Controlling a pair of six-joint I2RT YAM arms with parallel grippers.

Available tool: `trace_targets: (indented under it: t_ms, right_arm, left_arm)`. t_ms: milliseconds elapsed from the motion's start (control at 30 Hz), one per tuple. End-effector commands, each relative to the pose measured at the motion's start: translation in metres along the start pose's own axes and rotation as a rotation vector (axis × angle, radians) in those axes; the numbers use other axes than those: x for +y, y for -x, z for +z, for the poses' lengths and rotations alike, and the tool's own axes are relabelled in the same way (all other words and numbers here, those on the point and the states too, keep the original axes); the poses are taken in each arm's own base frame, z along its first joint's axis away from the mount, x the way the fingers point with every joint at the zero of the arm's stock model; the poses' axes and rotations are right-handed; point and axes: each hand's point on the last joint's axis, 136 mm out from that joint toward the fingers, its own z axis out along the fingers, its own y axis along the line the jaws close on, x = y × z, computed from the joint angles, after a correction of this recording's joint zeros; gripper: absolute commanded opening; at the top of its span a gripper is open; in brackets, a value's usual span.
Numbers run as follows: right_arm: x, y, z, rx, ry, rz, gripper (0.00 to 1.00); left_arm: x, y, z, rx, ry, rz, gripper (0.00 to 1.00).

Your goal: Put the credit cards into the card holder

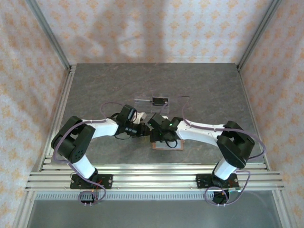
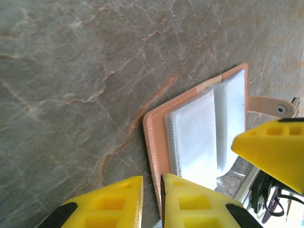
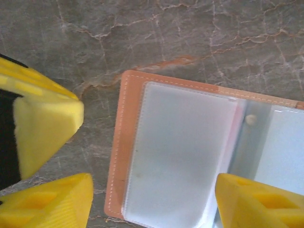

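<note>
The card holder (image 3: 122, 152) lies spread open and flat on the tabletop (image 1: 95, 85), near the front edge and a little right of centre. Its cloudy plastic sleeves (image 3: 180, 156) face up, so a card can be slid in from above. Whether a sleeve already has a card in it I cannot tell.

The right jaws stand wide apart and empty, straddling the left leaf. The left jaws are drawn almost together beside that leaf's outer edge, likely to steady it. The right wrist view shows a strip of bare tabletop between them and the leather, so they seem to grip nothing.

The snap tab (image 2: 273, 105) sticks out flat from the other leaf. Farther back a black card (image 1: 159, 100) rests on a clear stand (image 1: 142, 101) — well apart from the holder. Both arms crowd over the holder, leaving little room above it.
</note>
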Motion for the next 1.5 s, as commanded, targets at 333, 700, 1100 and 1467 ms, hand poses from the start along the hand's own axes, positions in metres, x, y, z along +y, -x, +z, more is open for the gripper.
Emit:
trace_targets:
  t_ms: [333, 700, 1100, 1467]
  right_arm:
    - [-0.021, -0.011, 0.018, 0.019, -0.212, -0.021, 0.57]
    - [-0.014, -0.010, 0.014, -0.004, -0.148, -0.019, 0.47]
    - [0.000, -0.013, 0.004, -0.042, 0.041, -0.022, 0.29]
    - [-0.013, -0.014, -0.001, -0.075, 0.228, 0.104, 0.28]
  left_arm:
    - [0.008, 0.000, -0.003, -0.009, 0.002, -0.017, 0.19]
    - [0.008, -0.001, -0.002, -0.002, -0.014, -0.017, 0.18]
    - [-0.035, 0.000, 0.001, -0.003, -0.155, -0.010, 0.19]
    - [-0.060, 0.002, 0.018, -0.019, -0.195, -0.028, 0.09]
